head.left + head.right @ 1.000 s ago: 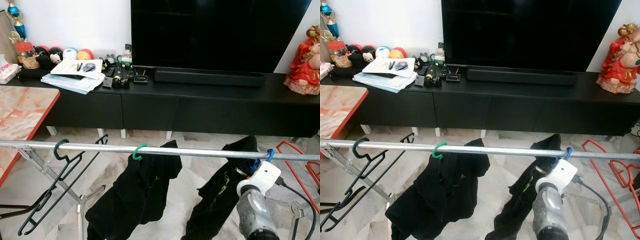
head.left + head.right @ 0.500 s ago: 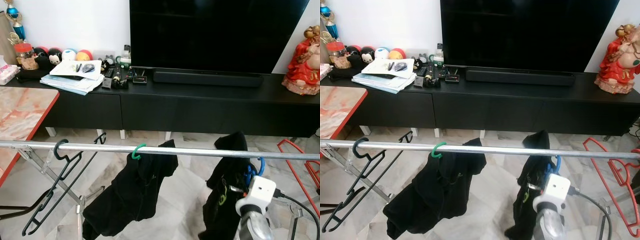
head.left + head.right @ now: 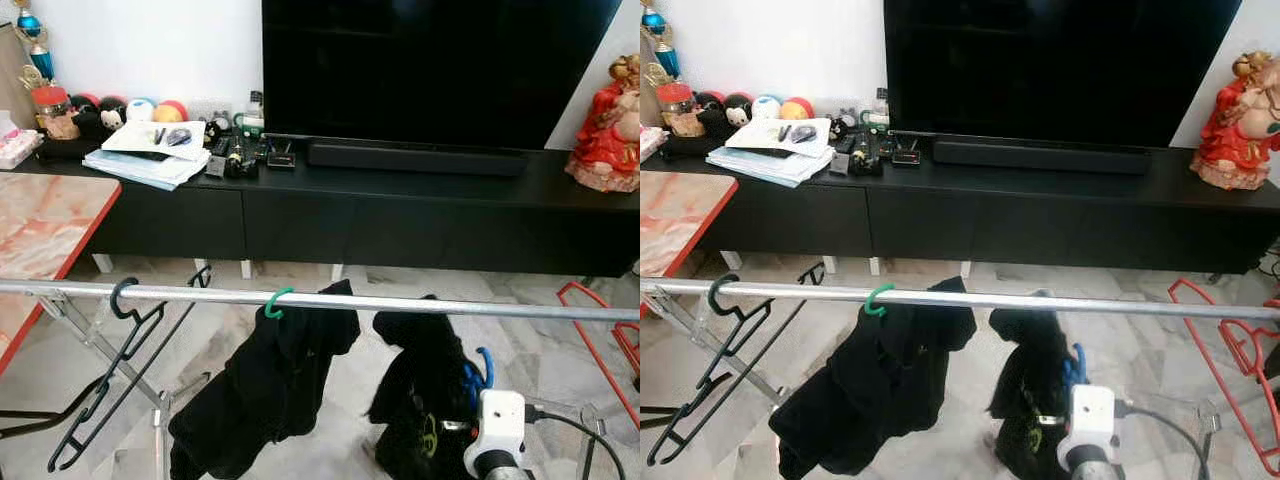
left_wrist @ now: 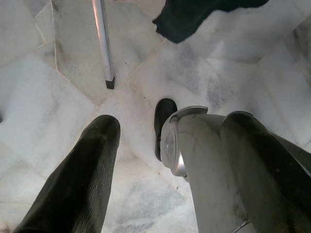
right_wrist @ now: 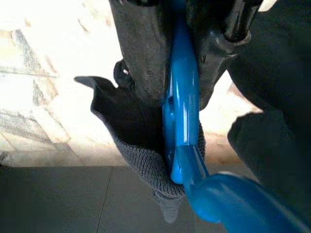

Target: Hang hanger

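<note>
Below the metal rail [image 3: 400, 301], beside a green-hooked garment [image 3: 270, 375], the right pincer [image 5: 182, 53] clenches the blue hanger [image 5: 182, 121].

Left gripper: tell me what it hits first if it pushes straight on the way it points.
Probably the marble floor. The left gripper points down at bare tiles; a rack leg and the robot's black foot lie nearby.

Item: my right gripper [image 5: 181, 48], two black fingers [image 5: 141, 43] pressed against either side of the neck of a blue hanger [image 5: 182, 121]. Condition: clamped firmly on the plastic, no gap visible. Hanger: glossy blue, its neck running out from between my fingers and widening into a thick curved section nearest the lens. Attached: black knit garment [image 5: 141, 160], ribbed edge draped around the hanger's neck. Background: pale marble floor [image 5: 43, 87], brightly lit, then a dark band beyond.
</note>
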Robot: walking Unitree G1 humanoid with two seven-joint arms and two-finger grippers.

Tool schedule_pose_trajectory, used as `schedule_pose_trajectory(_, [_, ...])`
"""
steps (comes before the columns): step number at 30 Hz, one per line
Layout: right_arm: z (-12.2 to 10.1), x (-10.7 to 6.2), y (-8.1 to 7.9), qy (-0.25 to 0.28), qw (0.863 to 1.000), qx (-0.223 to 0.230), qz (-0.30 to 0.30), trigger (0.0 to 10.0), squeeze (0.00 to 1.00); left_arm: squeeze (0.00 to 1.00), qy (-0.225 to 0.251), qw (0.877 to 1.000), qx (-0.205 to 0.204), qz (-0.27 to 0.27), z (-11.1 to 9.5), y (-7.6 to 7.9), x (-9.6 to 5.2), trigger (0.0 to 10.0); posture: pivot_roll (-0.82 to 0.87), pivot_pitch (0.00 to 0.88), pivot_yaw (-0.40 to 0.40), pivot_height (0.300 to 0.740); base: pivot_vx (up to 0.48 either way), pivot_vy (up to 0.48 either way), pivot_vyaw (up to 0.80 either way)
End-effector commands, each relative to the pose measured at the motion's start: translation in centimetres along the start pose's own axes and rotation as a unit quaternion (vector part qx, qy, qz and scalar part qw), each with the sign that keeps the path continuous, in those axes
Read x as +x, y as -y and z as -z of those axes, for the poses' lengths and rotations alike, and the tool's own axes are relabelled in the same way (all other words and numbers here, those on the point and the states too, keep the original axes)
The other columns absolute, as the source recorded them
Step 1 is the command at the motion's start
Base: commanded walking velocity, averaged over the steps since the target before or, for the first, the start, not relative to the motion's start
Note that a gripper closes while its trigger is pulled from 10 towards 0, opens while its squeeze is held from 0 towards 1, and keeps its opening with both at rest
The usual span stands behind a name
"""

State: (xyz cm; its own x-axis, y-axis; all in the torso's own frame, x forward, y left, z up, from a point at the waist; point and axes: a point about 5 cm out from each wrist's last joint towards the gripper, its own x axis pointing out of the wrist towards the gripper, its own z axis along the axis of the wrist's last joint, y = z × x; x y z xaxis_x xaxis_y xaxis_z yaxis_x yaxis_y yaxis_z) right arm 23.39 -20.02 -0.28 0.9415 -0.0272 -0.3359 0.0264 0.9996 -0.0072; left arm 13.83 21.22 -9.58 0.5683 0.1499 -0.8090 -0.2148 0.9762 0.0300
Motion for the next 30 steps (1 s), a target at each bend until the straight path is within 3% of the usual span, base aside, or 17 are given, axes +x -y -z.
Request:
schedule_pose_trajectory(1, [1.0,0.2,0.6,-0.027,1.000,0.008,0.015,0.0,0.00,0.00,-0.012,1.000,0.005,0.003,0.5,0.1,-0.1,10.0,0.14,0.008,-0.088,0.740,0.000,0.000,0.00])
schedule_pose_trajectory(2, [1.0,0.2,0.6,-0.027,1.000,0.008,0.015,0.0,0.00,0.00,-0.012,1.000,0.005,0.003,0.5,0.1,-0.1,10.0,0.14,0.008,-0.088,0.740,0.000,0.000,0.00])
schedule_pose_trajectory(4, [3.4,0.2,0.7,-0.096,0.995,0.031,0.024,6.6,0.00,0.00,-0.012,1.000,0.006,0.004,0.5,0.1,-0.1,10.0,0.13,0.009,-0.085,0.740,0.000,0.000,0.00])
schedule_pose_trajectory(5, [3.4,0.2,0.7,-0.096,0.995,0.031,0.024,6.6,0.00,0.00,-0.012,1.000,0.006,0.004,0.5,0.1,-0.1,10.0,0.13,0.009,-0.085,0.740,0.000,0.000,0.00])
schedule_pose_trajectory(6, [4.1,0.1,0.6,-0.120,0.992,0.034,0.021,9.9,0.00,0.00,-0.012,1.000,0.006,0.004,0.5,0.1,-0.1,10.0,0.13,0.010,-0.082,0.740,0.000,0.000,0.00])
schedule_pose_trajectory(7, [5.1,-0.1,0.8,-0.154,0.987,0.038,0.029,10.0,0.00,0.00,-0.012,1.000,0.007,0.004,0.5,0.1,-0.1,10.0,0.13,0.012,-0.080,0.740,0.000,0.000,0.00])
schedule_pose_trajectory(17, [8.4,-1.7,0.1,-0.259,0.966,0.013,-0.008,10.0,0.00,0.00,-0.012,1.000,0.006,0.003,0.5,0.1,-0.1,10.0,0.16,0.020,-0.075,0.740,0.000,0.000,0.00])
schedule_pose_trajectory(30, [9.2,-2.5,0.4,-0.267,0.963,0.019,0.021,10.0,0.00,0.00,-0.014,1.000,0.009,0.004,0.6,0.0,-0.1,10.0,0.15,0.029,-0.069,0.740,0.000,0.000,0.00])
